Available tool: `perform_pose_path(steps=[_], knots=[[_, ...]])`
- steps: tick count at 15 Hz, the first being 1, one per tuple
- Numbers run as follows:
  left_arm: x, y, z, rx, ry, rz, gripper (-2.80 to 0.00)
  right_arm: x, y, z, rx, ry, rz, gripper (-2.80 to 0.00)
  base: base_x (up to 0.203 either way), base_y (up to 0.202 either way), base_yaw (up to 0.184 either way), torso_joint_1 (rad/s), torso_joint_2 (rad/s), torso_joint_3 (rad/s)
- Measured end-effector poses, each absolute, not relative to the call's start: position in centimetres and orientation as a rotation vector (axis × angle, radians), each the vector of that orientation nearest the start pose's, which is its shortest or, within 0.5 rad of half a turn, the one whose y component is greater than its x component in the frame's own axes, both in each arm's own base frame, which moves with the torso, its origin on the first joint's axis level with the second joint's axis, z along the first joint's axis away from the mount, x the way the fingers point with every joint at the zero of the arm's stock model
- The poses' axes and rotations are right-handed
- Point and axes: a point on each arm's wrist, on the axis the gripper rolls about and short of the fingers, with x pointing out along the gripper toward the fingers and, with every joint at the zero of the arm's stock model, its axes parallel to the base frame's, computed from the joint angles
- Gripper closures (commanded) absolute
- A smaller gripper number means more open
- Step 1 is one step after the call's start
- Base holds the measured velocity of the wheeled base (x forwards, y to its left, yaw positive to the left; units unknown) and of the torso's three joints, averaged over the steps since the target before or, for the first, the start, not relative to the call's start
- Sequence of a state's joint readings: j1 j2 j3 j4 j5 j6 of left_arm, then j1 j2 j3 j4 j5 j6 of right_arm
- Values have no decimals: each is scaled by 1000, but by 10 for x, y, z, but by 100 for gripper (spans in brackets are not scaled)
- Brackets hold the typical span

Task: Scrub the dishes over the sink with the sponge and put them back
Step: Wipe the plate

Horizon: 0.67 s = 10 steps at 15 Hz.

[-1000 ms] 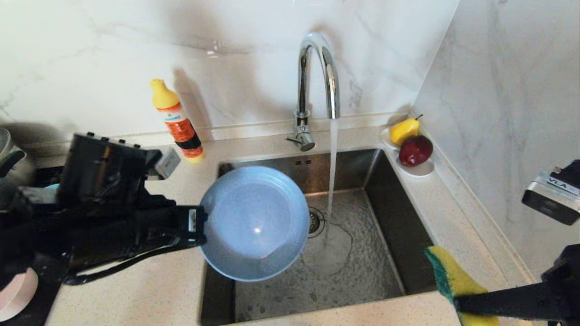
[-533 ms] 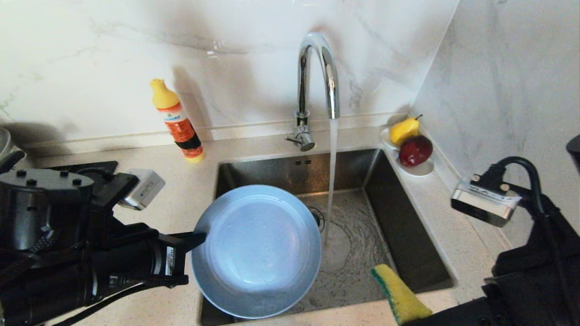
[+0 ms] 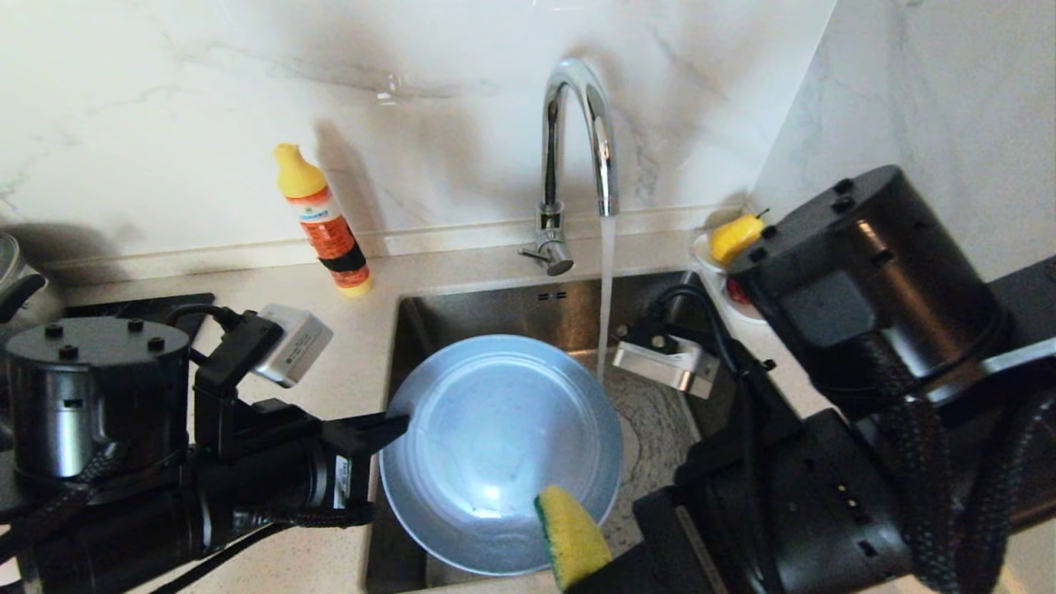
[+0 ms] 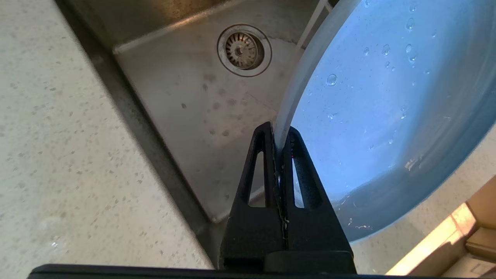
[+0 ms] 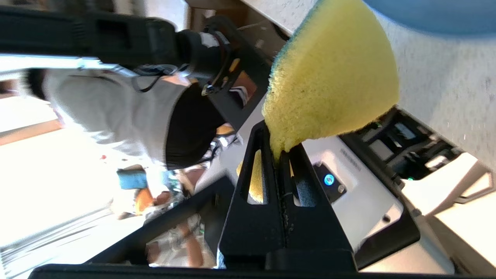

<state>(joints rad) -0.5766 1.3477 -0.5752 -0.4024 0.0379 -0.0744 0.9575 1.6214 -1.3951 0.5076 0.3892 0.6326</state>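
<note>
Over the steel sink [image 3: 652,429] a wide blue-grey plate [image 3: 495,445] is held tilted, its wet hollow face up. My left gripper [image 3: 388,429] is shut on the plate's left rim; the left wrist view shows both fingers of the left gripper [image 4: 279,137] pinching the thin rim of the plate [image 4: 387,97] above the sink floor [image 4: 186,97]. A yellow sponge [image 3: 571,536] with a green face stands at the plate's near rim. My right gripper [image 5: 279,145] is shut on the sponge [image 5: 333,77]. Whether the sponge touches the plate I cannot tell.
Water runs from the curved chrome tap [image 3: 577,124] just right of the plate. An orange detergent bottle [image 3: 323,223] stands at the back left. A yellow pear [image 3: 734,235] shows behind my bulky right arm [image 3: 866,289], which covers the sink's right side. A black hob [image 3: 140,307] lies left.
My right arm has swung in from the right edge, bringing the sponge to the plate's near rim. My left gripper has carried the plate slightly right and nearer.
</note>
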Motion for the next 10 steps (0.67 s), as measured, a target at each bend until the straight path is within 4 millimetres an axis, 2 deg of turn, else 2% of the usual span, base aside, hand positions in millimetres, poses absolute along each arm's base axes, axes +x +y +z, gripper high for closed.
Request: perform_pose_path(steps=[4,10], knots=[[185,-119,186,27,329,-503,0,165,264,262,253,1148,965,0,0,0,0,0,0,0],[196,-126,182,17,303,-484,0,184,295,254,242,1173,941,0,0,0,0,0,0,0]])
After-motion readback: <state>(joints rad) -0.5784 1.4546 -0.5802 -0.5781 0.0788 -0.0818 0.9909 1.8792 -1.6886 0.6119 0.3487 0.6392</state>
